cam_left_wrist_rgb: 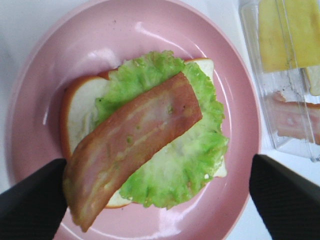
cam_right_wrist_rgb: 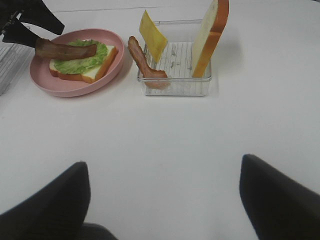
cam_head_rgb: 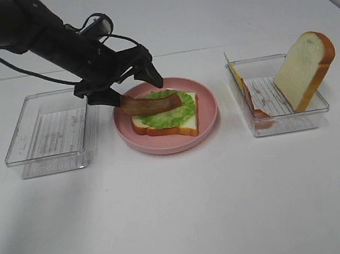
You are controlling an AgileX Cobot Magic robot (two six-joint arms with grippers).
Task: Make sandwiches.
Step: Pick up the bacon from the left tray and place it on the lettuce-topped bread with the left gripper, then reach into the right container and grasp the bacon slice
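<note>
Far left: clear left tray (cam_head_rgb: 55,156), nothing visible in it. Next, left end effector (cam_head_rgb: 135,88) hangs low over the far-left side of the pink plate (cam_head_rgb: 208,106), jaws spread wide. Wrist view shows one finger touching the end of the bacon strip (cam_head_rgb: 151,104) and the other well clear of it, so nothing is gripped. On the plate: bread slice (cam_head_rgb: 185,124) flat, lettuce (cam_head_rgb: 165,116) on top, bacon strip diagonally across the lettuce with one end overhanging the bread toward the touching finger. Judgement: bacon placement is the step in hand and looks essentially done; the sandwich is about half built. Right of the plate: clear right tray (cam_head_rgb: 283,126) holding a cheese slice (cam_right_wrist_rgb: 152,29) leaning on its plate-side wall, a second bacon strip (cam_right_wrist_rgb: 142,62) draped against that wall, and a second bread slice (cam_head_rgb: 303,69) standing on edge at the far side. Next move likely calls for lifting the left arm straight up without dragging the strip, then fetching the cheese, which is thin and will need an edge pinch. Right end effector (cam_right_wrist_rgb: 162,200) hovers over bare table, jaws apart, empty. Table (cam_head_rgb: 181,213) is plain matte white; backdrop pale, nothing else discernible.
</note>
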